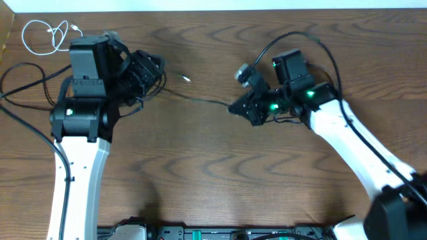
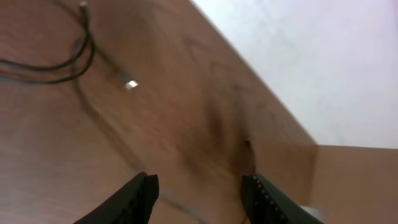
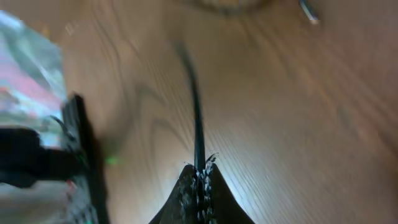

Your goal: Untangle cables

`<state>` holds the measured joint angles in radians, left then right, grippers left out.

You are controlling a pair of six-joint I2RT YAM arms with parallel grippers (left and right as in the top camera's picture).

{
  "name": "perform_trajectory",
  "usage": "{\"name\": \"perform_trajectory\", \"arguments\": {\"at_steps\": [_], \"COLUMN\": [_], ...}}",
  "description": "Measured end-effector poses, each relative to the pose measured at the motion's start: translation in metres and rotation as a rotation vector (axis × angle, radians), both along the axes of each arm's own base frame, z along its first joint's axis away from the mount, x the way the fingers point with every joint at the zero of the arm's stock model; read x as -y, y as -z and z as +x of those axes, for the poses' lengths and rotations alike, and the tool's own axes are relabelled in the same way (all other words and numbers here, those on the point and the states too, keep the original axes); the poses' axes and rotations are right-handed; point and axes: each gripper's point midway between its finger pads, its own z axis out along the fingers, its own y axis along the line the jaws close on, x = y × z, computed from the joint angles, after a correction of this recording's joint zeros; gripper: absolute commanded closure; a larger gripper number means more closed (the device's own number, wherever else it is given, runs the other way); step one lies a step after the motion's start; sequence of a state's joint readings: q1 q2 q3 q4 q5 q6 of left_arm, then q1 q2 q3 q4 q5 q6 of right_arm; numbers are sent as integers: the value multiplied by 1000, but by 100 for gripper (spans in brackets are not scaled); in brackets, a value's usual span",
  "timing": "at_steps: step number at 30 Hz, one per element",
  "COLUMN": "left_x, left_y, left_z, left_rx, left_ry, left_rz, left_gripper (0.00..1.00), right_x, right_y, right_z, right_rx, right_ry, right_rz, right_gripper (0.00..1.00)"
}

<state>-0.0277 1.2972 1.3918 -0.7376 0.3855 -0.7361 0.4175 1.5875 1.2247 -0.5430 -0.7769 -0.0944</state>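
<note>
A thin black cable point(image 1: 200, 101) lies stretched across the table between my two grippers. My right gripper point(image 1: 235, 107) is shut on its right end; in the right wrist view the cable point(image 3: 198, 118) runs straight out from the closed jaws point(image 3: 200, 169). My left gripper point(image 1: 152, 75) is open; its jaws point(image 2: 200, 186) hang wide apart over the wood, with a blurred cable line beneath them. Black cable loops point(image 2: 59, 62) and a small silver plug point(image 2: 130, 84) lie beyond it. The plug also shows in the overhead view point(image 1: 186, 78). A short white cable point(image 1: 45, 35) lies coiled at the far left corner.
The table's far edge meets a white wall point(image 2: 323, 62). Thick black arm wires point(image 1: 23, 80) loop at the left of my left arm, and another point(image 1: 293, 40) arcs over my right arm. The left arm's dark body point(image 3: 74, 155) is at the left of the right wrist view.
</note>
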Motion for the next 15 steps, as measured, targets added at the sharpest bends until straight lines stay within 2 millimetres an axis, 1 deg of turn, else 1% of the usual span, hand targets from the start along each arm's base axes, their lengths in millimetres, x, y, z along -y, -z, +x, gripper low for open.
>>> {"name": "perform_trajectory", "arguments": {"at_steps": [3, 6, 8, 10, 13, 15], "left_x": [-1, -1, 3, 10, 27, 37], "left_y": [10, 11, 10, 10, 10, 9], "left_z": [-2, -3, -4, -5, -10, -13], "left_rx": [-32, -32, -26, -17, -3, 3], "left_ry": [10, 23, 48, 85, 162, 204], "left_rz": [25, 36, 43, 52, 66, 72], "left_gripper": [51, 51, 51, 51, 51, 51], "right_x": [-1, -1, -2, -2, 0, 2], "right_y": [-29, -50, -65, -79, -107, -121], "right_z": [-3, -4, -4, -4, -1, 0], "right_rx": [15, 23, 34, 51, 89, 103], "right_ry": [30, 58, 77, 92, 135, 176], "right_rz": [58, 103, 138, 173, 236, 262], "right_gripper": [99, 99, 99, 99, 99, 99]}}
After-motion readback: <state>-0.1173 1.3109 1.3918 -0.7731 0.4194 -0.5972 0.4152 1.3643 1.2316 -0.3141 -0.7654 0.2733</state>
